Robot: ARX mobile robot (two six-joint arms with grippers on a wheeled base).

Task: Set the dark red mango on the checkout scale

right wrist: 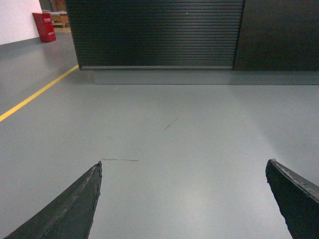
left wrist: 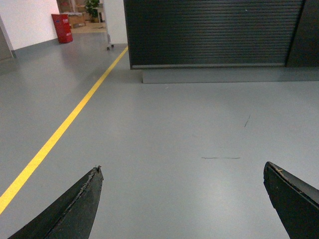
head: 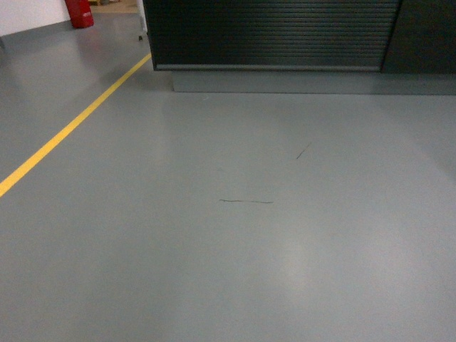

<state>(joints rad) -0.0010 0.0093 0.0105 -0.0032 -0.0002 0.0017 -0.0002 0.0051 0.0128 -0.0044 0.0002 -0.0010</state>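
Mango: not in any view – neither is scale | checkout (head: pixel 271 32): ribbed front ahead across bare floor (head: pixel 235 235) | left gripper (left wrist: pixel 183 199), right gripper (right wrist: pixel 183 199): both 2 jaws spread wide, empty | risk: reaching counter without fruit – task stalls.

- The left end effector (left wrist: pixel 182 204) has two black fingers (left wrist: pixel 75 211) that come to a point.
- Their edges look rough and a bit worn.
- The right end effector (right wrist: pixel 182 204) has the same two black pointed fingers (right wrist: pixel 72 211).
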